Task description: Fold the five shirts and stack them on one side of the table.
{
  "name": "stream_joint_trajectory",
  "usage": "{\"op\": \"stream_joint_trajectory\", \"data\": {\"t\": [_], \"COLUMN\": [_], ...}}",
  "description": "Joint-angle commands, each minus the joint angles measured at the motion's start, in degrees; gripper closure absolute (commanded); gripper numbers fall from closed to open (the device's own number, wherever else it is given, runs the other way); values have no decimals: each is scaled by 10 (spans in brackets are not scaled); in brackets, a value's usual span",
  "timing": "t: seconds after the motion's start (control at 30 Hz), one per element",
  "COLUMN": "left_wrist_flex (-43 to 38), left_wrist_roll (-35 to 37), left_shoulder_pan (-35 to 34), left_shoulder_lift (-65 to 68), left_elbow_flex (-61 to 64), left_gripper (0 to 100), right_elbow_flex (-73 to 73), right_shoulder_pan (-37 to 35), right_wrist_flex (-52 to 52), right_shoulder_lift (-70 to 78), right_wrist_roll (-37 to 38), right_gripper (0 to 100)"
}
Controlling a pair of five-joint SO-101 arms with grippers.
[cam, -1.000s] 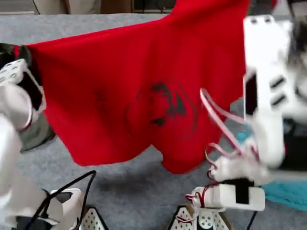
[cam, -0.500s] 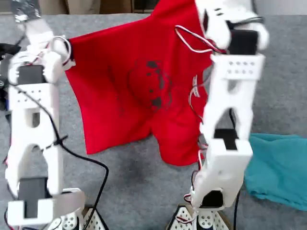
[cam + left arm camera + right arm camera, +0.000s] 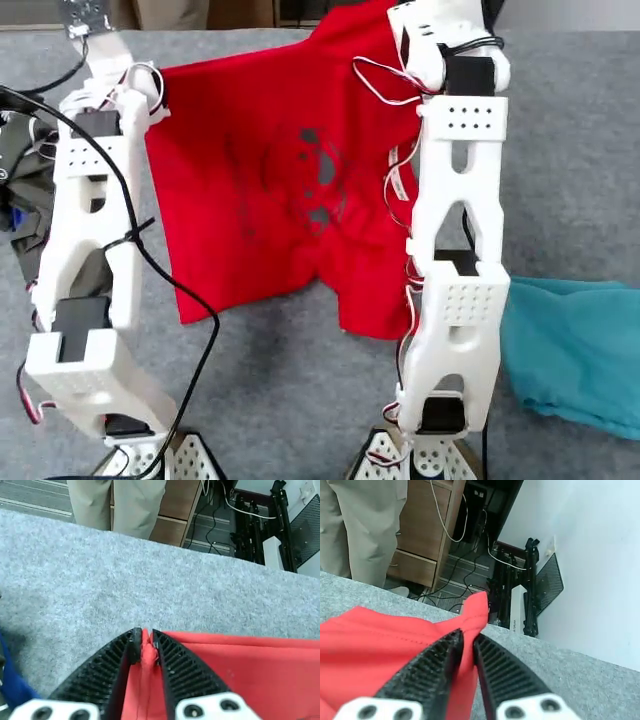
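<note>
While the red shirt is being pinched by the left end effector and the right end effector, it is being held spread over the surface; laying it flat before folding is probably being called for next

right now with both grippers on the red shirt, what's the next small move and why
Probably lower both grippers together to lay the held edge flat before releasing. The left gripper and right gripper are each shut on the far edge of the red shirt, spread between them, and its near part already rests on the table.
</note>
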Motion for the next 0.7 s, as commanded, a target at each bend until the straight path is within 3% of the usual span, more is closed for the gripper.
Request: {"op": "stream_joint_trajectory", "data": {"t": [0.0,0.33,0.57,0.67], "left_wrist_flex": [50,390,522,554], "left_wrist_roll": [1,-4,-53,-67], "left_shoulder_pan": [-5,33,65,65], "left_shoulder_lift": [-10,-42,-56,-65], "left_elbow_flex": [-40,-94,-95,-94], "left_gripper": [981,981,981,981], "right_elbow_flex": [-12,-150,-189,-176], "right_shoulder_pan": [-4,-4,-4,14], "right_wrist_flex": [36,317,455,460], "right_shoulder_lift": [-7,-4,-6,-7], "right_wrist_roll": [6,8,28,44], "right_gripper": [994,994,994,994]}}
